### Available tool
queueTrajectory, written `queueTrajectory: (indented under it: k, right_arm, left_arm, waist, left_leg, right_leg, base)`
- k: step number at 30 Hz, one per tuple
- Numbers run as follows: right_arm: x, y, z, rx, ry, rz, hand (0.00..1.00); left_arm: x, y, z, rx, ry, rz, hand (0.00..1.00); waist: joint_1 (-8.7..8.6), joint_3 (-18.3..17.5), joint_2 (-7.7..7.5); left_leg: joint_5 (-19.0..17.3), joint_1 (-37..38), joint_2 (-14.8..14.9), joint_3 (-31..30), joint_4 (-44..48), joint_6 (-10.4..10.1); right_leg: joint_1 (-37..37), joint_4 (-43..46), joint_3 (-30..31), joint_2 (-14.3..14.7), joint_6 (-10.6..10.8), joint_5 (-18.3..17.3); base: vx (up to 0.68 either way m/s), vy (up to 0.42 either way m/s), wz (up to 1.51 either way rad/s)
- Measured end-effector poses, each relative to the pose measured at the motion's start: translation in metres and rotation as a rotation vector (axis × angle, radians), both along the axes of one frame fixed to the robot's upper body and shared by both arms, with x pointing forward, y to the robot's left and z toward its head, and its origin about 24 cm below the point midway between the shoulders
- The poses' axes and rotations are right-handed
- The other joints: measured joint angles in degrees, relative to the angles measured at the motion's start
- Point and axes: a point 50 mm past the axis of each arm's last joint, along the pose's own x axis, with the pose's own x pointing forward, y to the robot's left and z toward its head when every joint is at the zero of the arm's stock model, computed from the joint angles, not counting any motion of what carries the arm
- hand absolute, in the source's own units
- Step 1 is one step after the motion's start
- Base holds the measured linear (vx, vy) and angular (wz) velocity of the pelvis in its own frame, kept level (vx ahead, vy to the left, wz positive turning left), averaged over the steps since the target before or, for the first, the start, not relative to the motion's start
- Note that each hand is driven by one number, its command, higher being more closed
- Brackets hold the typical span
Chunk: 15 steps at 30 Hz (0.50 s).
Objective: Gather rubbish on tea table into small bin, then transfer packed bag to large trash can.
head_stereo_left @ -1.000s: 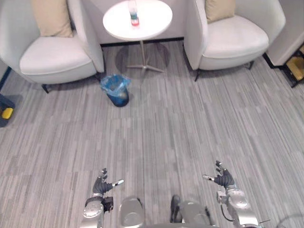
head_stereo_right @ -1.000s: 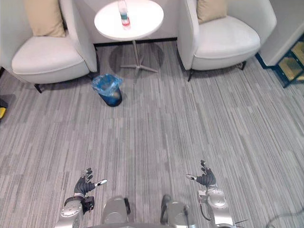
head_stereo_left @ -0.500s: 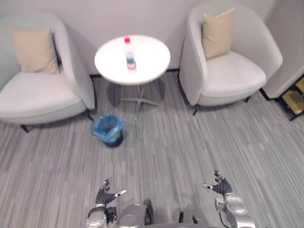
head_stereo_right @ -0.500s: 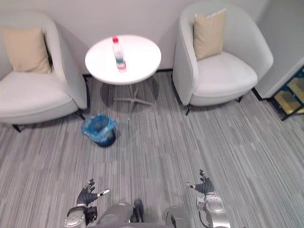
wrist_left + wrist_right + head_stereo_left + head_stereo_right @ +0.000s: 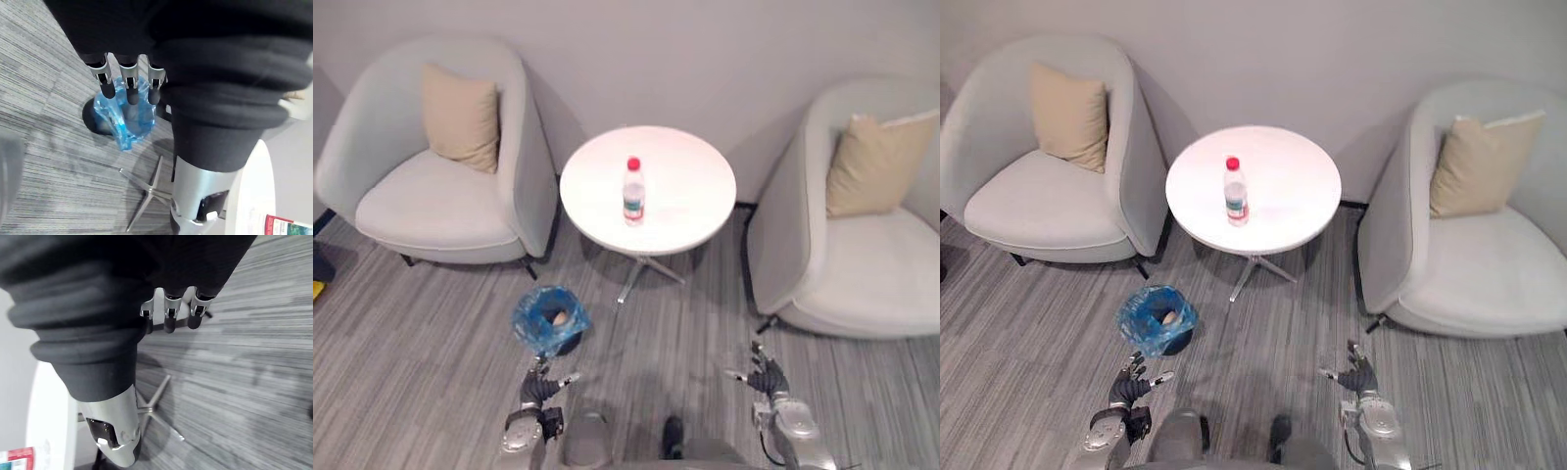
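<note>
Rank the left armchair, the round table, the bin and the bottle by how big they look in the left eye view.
Largest to smallest:
1. left armchair
2. round table
3. bin, lined with a blue bag
4. bottle, which looks about as tall as the bin but far narrower

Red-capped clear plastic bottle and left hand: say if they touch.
Apart: left eye view shows bottle on the round white table, left hand in the air short of the table.

Bin bag [image 5: 551, 318] glossy plastic; tbl top [image 5: 690, 191] smooth, matt; floor [image 5: 411, 343] ribbed carpet.
</note>
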Motion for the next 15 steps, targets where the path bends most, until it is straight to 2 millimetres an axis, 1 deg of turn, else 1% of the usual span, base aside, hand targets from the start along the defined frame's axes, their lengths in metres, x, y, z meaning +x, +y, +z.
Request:
queueTrajectory:
  k: [1, 2, 3, 4, 5, 6, 7, 8, 9, 10, 11, 12, 13, 14, 15]
  right_arm:
    - [-0.001, 0.000, -0.003, 0.003, 0.017, -0.009, 0.00]
    - [-0.003, 0.002, -0.006, 0.010, 0.032, -0.010, 0.00]
    - [-0.007, 0.002, -0.007, 0.008, 0.043, -0.009, 0.00]
    - [-0.009, 0.002, -0.008, 0.003, 0.050, -0.007, 0.00]
    - [-0.008, 0.002, -0.008, 0.001, 0.050, -0.006, 0.00]
    - [-0.006, 0.003, -0.007, 0.001, 0.044, 0.001, 0.00]
    - [-0.006, 0.004, -0.007, 0.002, 0.044, 0.006, 0.00]
    - [-0.006, 0.005, -0.008, 0.005, 0.044, 0.007, 0.00]
    - [-0.007, 0.007, -0.008, 0.011, 0.046, 0.005, 0.00]
    - [-0.010, 0.007, -0.007, 0.010, 0.037, 0.002, 0.00]
    - [-0.007, 0.007, -0.003, 0.006, 0.015, 0.004, 0.00]
    - [-0.003, 0.008, 0.003, 0.002, -0.017, 0.008, 0.00]
    - [0.002, 0.008, 0.010, -0.003, -0.054, 0.012, 0.00]
    - [0.010, 0.011, 0.020, -0.008, -0.113, 0.030, 0.00]
    - [0.013, 0.013, 0.025, -0.009, -0.141, 0.040, 0.00]
  left_arm:
    - [-0.005, 0.001, -0.003, -0.002, 0.019, 0.009, 0.00]
    - [-0.005, 0.002, -0.004, 0.000, 0.024, 0.011, 0.00]
    - [-0.005, 0.003, -0.003, 0.004, 0.023, 0.012, 0.00]
    - [-0.005, 0.003, -0.003, 0.005, 0.023, 0.009, 0.00]
    - [-0.006, 0.003, -0.004, 0.003, 0.027, 0.009, 0.00]
    - [-0.010, 0.002, -0.006, 0.003, 0.043, 0.004, 0.00]
    - [-0.012, 0.003, -0.007, 0.007, 0.048, -0.001, 0.00]
    - [-0.012, 0.004, -0.007, 0.013, 0.051, -0.006, 0.00]
    - [-0.013, 0.007, -0.007, 0.026, 0.056, -0.016, 0.00]
    - [-0.012, 0.011, -0.005, 0.044, 0.054, -0.029, 0.00]
    - [-0.009, 0.011, -0.004, 0.046, 0.047, -0.029, 0.00]
    - [-0.008, 0.014, -0.003, 0.053, 0.042, -0.029, 0.00]
    - [-0.007, 0.015, -0.002, 0.057, 0.038, -0.026, 0.00]
    - [-0.008, 0.017, -0.002, 0.061, 0.037, -0.018, 0.00]
    - [-0.009, 0.021, -0.002, 0.072, 0.039, -0.016, 0.00]
  waist:
    - [0.11, -0.4, 0.98]
    - [-0.05, -0.5, -0.08]
    - [-0.01, -0.8, -1.61]
    - [0.05, -0.8, -2.83]
    - [0.04, -0.9, -3.09]
    - [-0.29, -0.9, -3.11]
    - [-0.64, -0.9, -3.12]
    - [-0.96, -0.8, -3.19]
    - [-1.95, -0.9, -3.45]
    - [-2.41, -0.8, -3.25]
    - [-2.48, -1.2, -3.99]
    - [-2.50, -1.1, -3.87]
    - [-2.98, -1.1, -3.86]
    - [-3.15, -1.6, -4.58]
    - [-3.05, -1.7, -4.89]
  left_leg:
    - [5.9, 1.4, -0.9, -0.8, -3.9, 4.2]
    - [6.2, 2.7, -2.0, -0.4, -4.7, 4.0]
    - [6.0, 5.4, -3.9, 0.0, -8.2, 4.3]
    - [5.5, 8.0, -5.5, 1.1, -10.4, 4.7]
    - [5.0, 9.0, -6.1, 1.4, -11.0, 4.7]
    - [2.9, 12.4, -7.0, 2.2, -13.2, 5.1]
    - [2.4, 13.6, -7.3, 2.2, -13.6, 5.2]
    - [2.0, 14.7, -7.5, 1.8, -14.0, 5.6]
    - [1.2, 15.7, -7.7, 0.8, -13.8, 6.0]
    - [1.0, 17.1, -7.8, 0.0, -13.8, 5.8]
    - [1.0, 17.6, -7.8, -0.6, -13.7, 5.8]
    - [1.0, 17.6, -7.8, -1.6, -13.6, 5.8]
    - [1.0, 17.7, -7.7, -2.7, -13.5, 5.8]
    - [0.8, 18.1, -8.0, -3.7, -13.3, 5.3]
    - [0.2, 18.3, -8.5, -4.3, -13.1, 4.3]
  right_leg:
    - [0.9, 0.7, 1.2, 0.5, 1.0, -2.0]
    - [1.4, 1.2, 1.4, -0.6, 1.4, -2.3]
    - [1.9, 2.8, 1.7, -2.7, 2.3, -3.5]
    - [1.4, 6.4, 2.5, -4.6, 3.0, -5.7]
    - [0.6, 9.1, 3.0, -5.3, 3.7, -6.5]
    - [-3.4, 21.0, 4.0, -6.5, 5.3, -7.3]
    - [-5.2, 26.1, 4.0, -6.7, 6.2, -6.8]
    - [-7.2, 31.2, 3.9, -7.1, 7.6, -5.9]
    - [-9.2, 35.8, 4.1, -7.6, 7.4, -7.0]
    - [-11.3, 36.2, 4.6, -7.8, 5.6, -9.2]
    - [-12.6, 34.4, 5.2, -7.5, 5.3, -9.8]
    - [-13.8, 31.8, 6.2, -7.1, 5.1, -9.9]
    - [-14.8, 28.9, 7.2, -6.7, 4.9, -9.7]
    - [-14.9, 21.7, 9.4, -5.9, 4.5, -7.2]
    - [-14.8, 18.4, 10.4, -6.0, 4.0, -3.2]
  base:
    - [0.30, 0.070, -0.15]
    - [0.44, 0.110, -0.06]
    - [0.35, 0.073, 0.03]
    - [0.33, 0.080, -0.05]
    - [0.33, 0.096, -0.31]
    - [0.24, 0.089, -0.28]
    - [0.24, 0.091, -0.20]
    - [0.19, 0.050, 0.19]
    - [0.28, 0.039, 0.48]
    - [0.35, 0.008, 0.63]
    - [0.30, -0.019, 0.60]
    - [0.25, -0.066, 0.52]
    - [0.27, -0.122, 0.68]
    - [0.22, -0.110, 0.63]
    - [0.22, -0.124, 0.54]
